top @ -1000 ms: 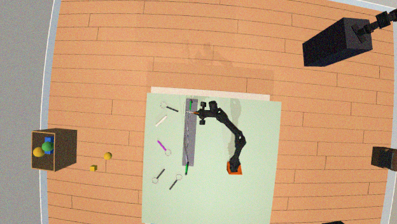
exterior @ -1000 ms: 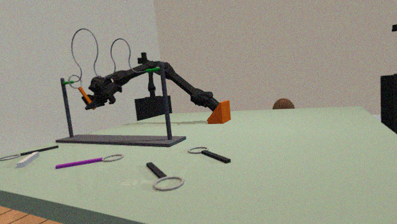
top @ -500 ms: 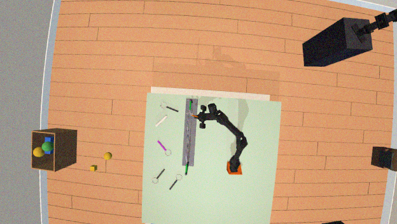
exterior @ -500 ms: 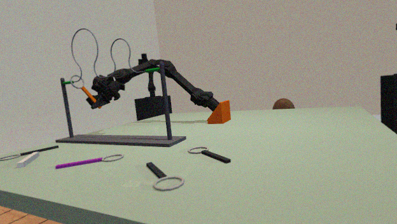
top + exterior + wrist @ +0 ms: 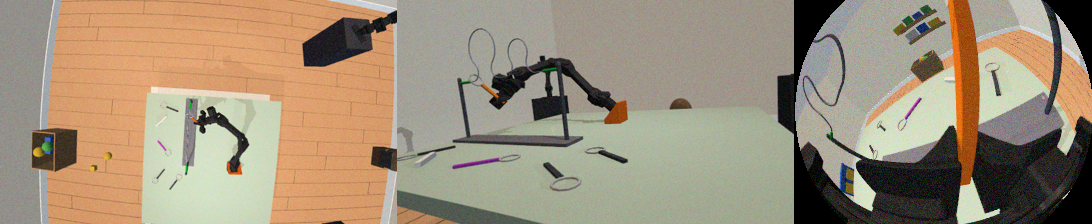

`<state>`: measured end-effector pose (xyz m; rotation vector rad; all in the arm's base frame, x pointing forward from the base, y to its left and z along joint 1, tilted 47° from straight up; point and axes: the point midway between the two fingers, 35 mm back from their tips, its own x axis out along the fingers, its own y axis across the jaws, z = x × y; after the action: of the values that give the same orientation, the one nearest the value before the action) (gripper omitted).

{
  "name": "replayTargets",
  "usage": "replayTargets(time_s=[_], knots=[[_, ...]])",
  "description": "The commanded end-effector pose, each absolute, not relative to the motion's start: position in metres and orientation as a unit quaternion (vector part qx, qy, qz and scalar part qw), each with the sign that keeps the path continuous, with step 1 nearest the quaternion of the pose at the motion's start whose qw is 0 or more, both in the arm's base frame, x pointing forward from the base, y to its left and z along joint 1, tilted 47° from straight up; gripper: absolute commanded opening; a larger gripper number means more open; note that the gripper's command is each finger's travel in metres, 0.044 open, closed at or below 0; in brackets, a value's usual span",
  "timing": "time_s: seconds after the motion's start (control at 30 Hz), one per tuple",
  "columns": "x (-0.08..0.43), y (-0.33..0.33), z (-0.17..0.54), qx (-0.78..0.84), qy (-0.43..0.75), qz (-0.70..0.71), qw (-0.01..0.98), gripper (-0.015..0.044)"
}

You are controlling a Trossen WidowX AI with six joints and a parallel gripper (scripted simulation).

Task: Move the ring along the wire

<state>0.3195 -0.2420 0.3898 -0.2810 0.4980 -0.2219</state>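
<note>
The ring [image 5: 186,116] [image 5: 469,80] is around the wire where the green part [image 5: 190,105] [image 5: 465,83] by the far-left post [image 5: 464,111] meets the thin grey wire [image 5: 469,48]. Whether it touches the grey is too small to tell. Its orange handle [image 5: 193,119] [image 5: 489,90] [image 5: 966,75] slants down from the ring toward the arm. My gripper [image 5: 197,123] [image 5: 501,101] [image 5: 956,130] is shut on the handle's lower end. The other green part [image 5: 186,168] [image 5: 550,69] is beside the other post [image 5: 563,105].
The grey wire rises in two tall loops between the posts, above the base plate [image 5: 191,159] [image 5: 518,140]. In the exterior view, the arm passes behind the wire and right post. A purple-handled ring tool [image 5: 161,145] [image 5: 476,163], several black-handled ones and a white bar [image 5: 161,121] [image 5: 425,160] lie on the table.
</note>
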Motion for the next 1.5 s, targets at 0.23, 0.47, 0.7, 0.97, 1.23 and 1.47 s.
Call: replayTargets(time_s=[0.23, 0.47, 0.7, 0.97, 1.23, 1.47], knots=[[0.325, -0.201, 0.382, -0.005, 0.238, -0.071, 0.969, -0.0150], [0.328, -0.176, 0.383, 0.079, 0.232, -0.048, 0.968, -0.0150], [0.331, -0.151, 0.388, 0.163, 0.224, -0.024, 0.961, -0.0150], [0.335, -0.124, 0.400, 0.258, 0.213, 0.003, 0.943, -0.0150], [0.337, -0.100, 0.417, 0.349, 0.200, 0.030, 0.915, -0.0150], [0.339, -0.083, 0.435, 0.422, 0.188, 0.051, 0.885, -0.0150]])
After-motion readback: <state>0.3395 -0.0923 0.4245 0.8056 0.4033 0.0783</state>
